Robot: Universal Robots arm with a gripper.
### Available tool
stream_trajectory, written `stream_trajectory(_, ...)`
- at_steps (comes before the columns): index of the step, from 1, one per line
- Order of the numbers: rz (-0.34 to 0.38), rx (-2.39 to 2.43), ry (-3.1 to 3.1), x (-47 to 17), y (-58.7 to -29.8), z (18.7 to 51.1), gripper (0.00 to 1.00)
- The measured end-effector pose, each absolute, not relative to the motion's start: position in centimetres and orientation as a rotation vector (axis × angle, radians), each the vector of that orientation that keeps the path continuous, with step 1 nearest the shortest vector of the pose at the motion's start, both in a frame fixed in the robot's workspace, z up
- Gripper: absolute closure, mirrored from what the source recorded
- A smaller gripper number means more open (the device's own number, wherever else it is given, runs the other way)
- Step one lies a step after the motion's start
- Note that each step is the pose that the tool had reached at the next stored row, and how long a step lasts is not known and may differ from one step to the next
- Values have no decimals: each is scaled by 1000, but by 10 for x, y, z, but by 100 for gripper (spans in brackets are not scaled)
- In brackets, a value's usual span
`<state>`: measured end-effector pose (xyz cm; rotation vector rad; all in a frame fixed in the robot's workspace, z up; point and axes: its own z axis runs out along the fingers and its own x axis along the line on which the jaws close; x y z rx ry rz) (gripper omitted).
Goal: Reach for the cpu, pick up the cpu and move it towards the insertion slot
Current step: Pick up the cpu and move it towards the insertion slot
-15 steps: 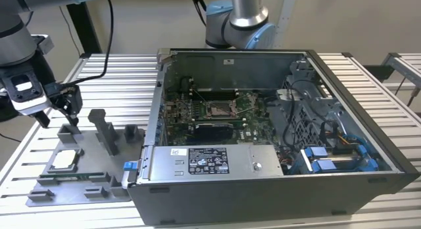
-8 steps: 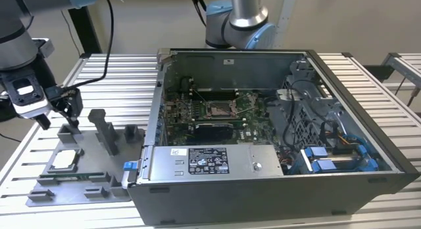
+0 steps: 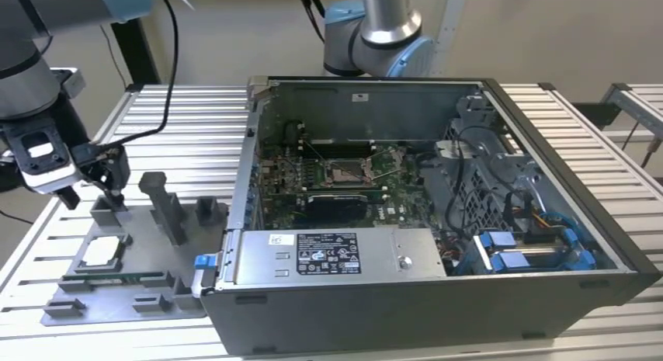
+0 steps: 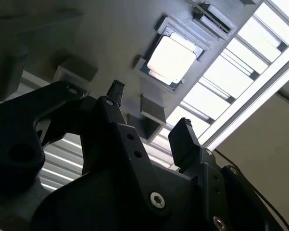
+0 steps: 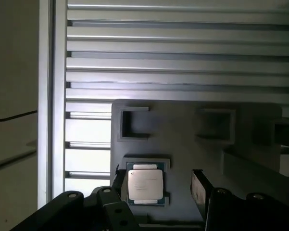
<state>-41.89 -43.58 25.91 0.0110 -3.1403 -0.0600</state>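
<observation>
Fingers (image 4: 182,142): black, apart, empty. Square silvery-grey cpu (image 5: 144,185): seated in grey plastic tray (image 5: 178,159), 6 o'clock of gripper (image 3: 91,196) in exterior view. Advice: centre over cpu, descend level, pinch opposite edges.

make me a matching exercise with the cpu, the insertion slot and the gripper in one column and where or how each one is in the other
Things:
1. cpu
2. insertion slot
3. gripper

Places or states:
a. on the green board inside the computer case
b. open, above the grey tray
c. lying flat in a recess of the grey tray

Pairs: 1-c, 2-a, 3-b
</observation>
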Motion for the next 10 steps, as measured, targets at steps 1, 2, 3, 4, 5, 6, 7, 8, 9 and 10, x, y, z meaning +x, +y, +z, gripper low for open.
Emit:
stream_trajectory(1, -60, 11, -3140, -419, -437, 258, 0)
stream_trajectory(2, -60, 11, -3140, -420, -437, 257, 0)
stream_trajectory(3, -60, 11, -3140, -420, -438, 255, 0)
stream_trajectory(4, -60, 11, -3140, -420, -440, 254, 0)
stream_trajectory(5, -60, 11, -3140, -421, -441, 253, 0)
stream_trajectory(6, -60, 11, -3140, -421, -443, 251, 0)
stream_trajectory(7, -60, 10, -3140, -421, -444, 250, 0)
stream_trajectory(8, -60, 10, -3140, -422, -446, 249, 0)
stream_trajectory(9, -60, 10, -3140, -422, -447, 247, 0)
stream_trajectory(10, -60, 10, -3140, -422, -449, 246, 0)
